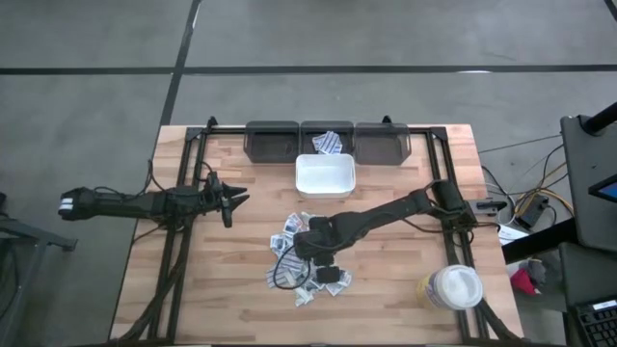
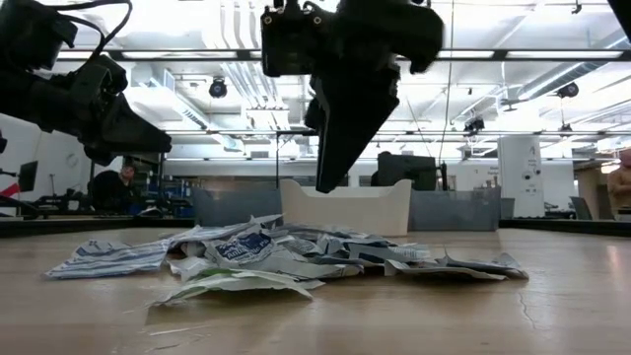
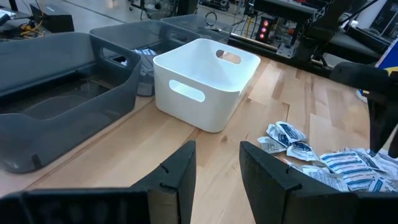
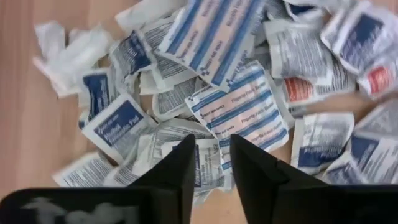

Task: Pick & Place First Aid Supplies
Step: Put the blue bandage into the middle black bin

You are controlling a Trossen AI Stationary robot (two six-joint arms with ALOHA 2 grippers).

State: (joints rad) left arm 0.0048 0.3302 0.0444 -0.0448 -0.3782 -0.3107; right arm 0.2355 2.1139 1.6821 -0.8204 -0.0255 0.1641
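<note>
Over the heap of flat white blue-printed sachets (image 4: 236, 112), right hand (image 4: 211, 163) narrowly apart, empty: lower onto one top sachet, avoid neighbours. Left hand (image 1: 229, 200) waits apart.

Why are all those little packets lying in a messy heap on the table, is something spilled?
The sachets lie loose and overlapping in a heap on the table, some crumpled, none torn that I can see. The right gripper hangs just above them, fingers slightly apart. A few already lie in the middle grey bin; the white bin looks empty.
</note>
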